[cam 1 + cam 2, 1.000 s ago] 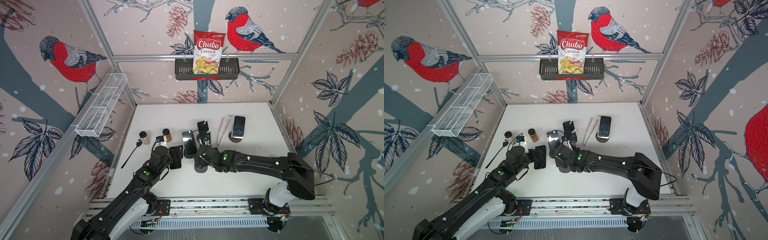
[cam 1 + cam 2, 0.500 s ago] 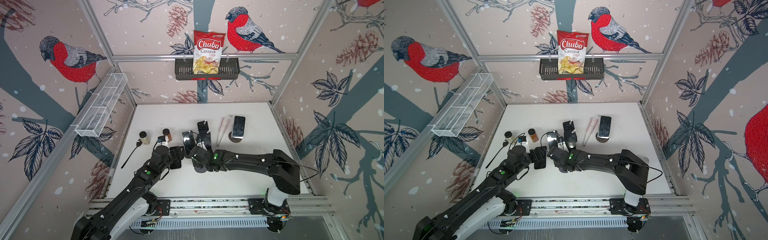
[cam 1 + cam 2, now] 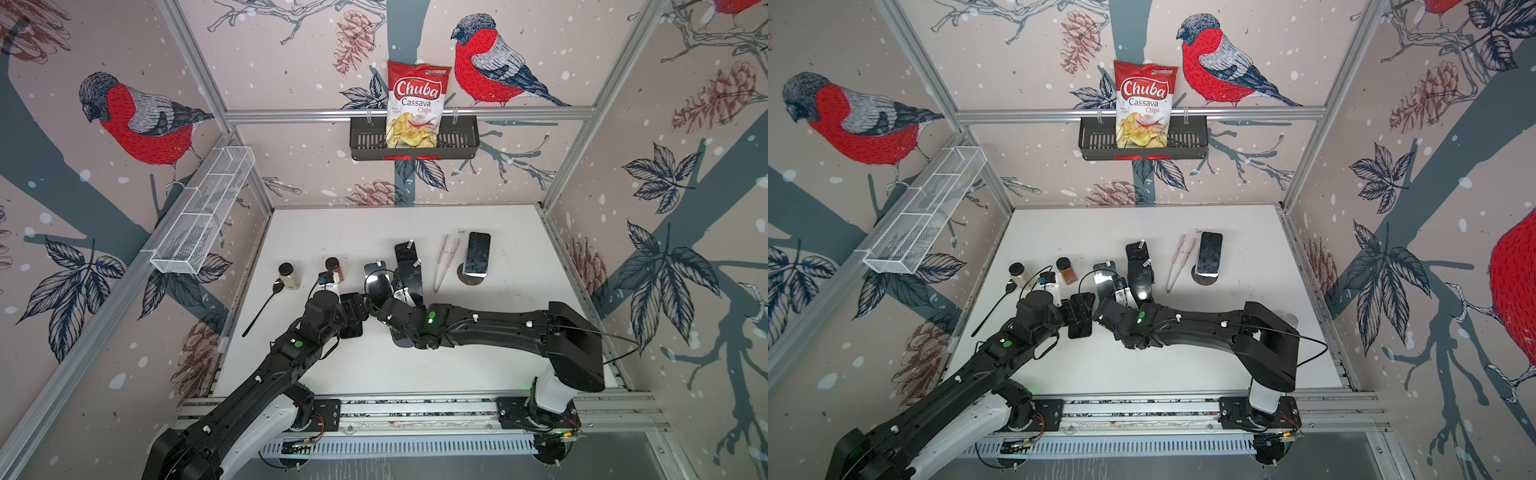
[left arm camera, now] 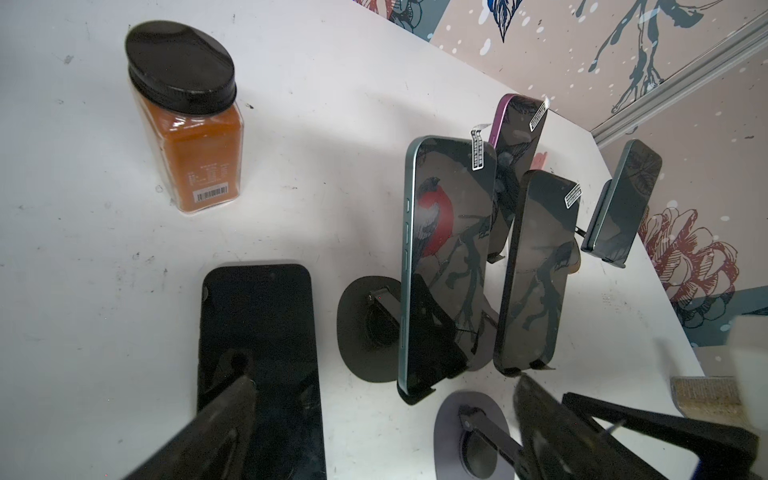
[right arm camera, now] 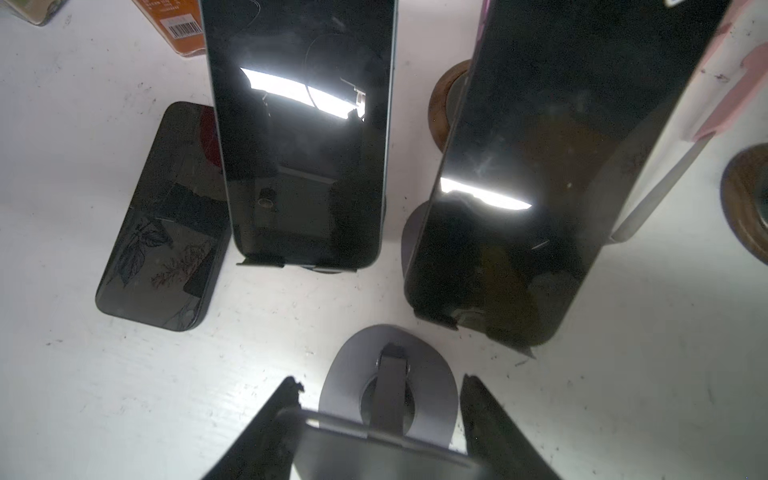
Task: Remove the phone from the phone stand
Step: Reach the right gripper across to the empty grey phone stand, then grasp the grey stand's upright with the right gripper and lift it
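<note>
Phone-sized flat dark grey slab (image 5: 374, 453) atop the round grey stand (image 5: 347, 374) near the middle of the white desk (image 3: 374, 370) is clamped edge-to-edge by the closed right gripper (image 5: 380, 381), though phone or cradle plate cannot be told, while the left gripper (image 3: 354, 312) hangs wide open over a black phone (image 4: 257, 316) lying flat.
</note>
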You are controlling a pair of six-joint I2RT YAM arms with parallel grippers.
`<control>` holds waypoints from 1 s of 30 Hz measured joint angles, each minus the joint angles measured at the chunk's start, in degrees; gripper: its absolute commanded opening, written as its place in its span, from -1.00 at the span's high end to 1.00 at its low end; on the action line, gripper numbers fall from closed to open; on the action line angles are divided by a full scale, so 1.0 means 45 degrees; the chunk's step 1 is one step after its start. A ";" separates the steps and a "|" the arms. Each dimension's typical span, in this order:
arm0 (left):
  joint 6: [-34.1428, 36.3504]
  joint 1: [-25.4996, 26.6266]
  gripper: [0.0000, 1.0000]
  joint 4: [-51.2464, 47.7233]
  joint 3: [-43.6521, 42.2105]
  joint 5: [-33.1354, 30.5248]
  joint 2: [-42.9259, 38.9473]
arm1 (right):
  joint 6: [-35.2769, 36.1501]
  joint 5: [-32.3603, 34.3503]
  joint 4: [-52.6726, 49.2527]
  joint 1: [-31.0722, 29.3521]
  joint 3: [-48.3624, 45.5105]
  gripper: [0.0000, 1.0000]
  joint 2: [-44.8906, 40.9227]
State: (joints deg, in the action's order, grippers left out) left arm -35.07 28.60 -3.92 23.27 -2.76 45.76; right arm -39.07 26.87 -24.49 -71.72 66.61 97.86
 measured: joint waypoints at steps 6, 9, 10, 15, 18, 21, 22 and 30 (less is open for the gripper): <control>0.0131 0.0000 -0.93 0.0053 0.0000 -0.0015 0.0112 | 0.0034 -0.0185 -0.0243 -0.0029 -0.0568 0.01 -0.1117; 0.0131 0.0000 -0.93 0.0175 0.0005 -0.0015 0.0301 | -0.0019 -0.0228 -0.0525 0.0053 -0.0923 0.01 -0.1715; 0.0136 0.0000 -0.93 0.0233 0.0005 -0.0015 0.0374 | -0.0039 -0.0243 -0.0651 0.0126 -0.1059 0.01 -0.1909; 0.0136 0.0000 -0.92 0.0452 0.0102 -0.0049 0.0656 | -0.0316 -0.0238 -0.1039 0.0874 -0.1938 0.01 -0.2812; 0.0131 0.0000 -0.92 0.0559 0.0131 -0.0083 0.0675 | -0.0389 -0.0248 -0.1151 0.1647 -0.2540 0.01 -0.3361; 0.0131 0.0000 -0.93 0.0670 0.0194 -0.0107 0.0675 | -0.0384 -0.0282 -0.1229 0.2623 -0.3099 0.00 -0.4031; 0.0131 0.0000 -0.93 0.0724 0.0223 -0.0107 0.0675 | -0.0359 -0.0345 -0.1234 0.3021 -0.3269 0.00 -0.4255; 0.0146 0.0000 -0.93 0.0767 0.0495 -0.0461 0.0612 | 0.0544 -0.0471 -0.0991 0.6790 -0.4085 -0.02 -0.5537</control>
State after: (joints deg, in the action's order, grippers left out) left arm -34.41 28.60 -0.47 25.50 -4.84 48.51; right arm -36.62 24.75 -28.95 -41.17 48.23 72.95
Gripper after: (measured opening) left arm 0.963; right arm 0.601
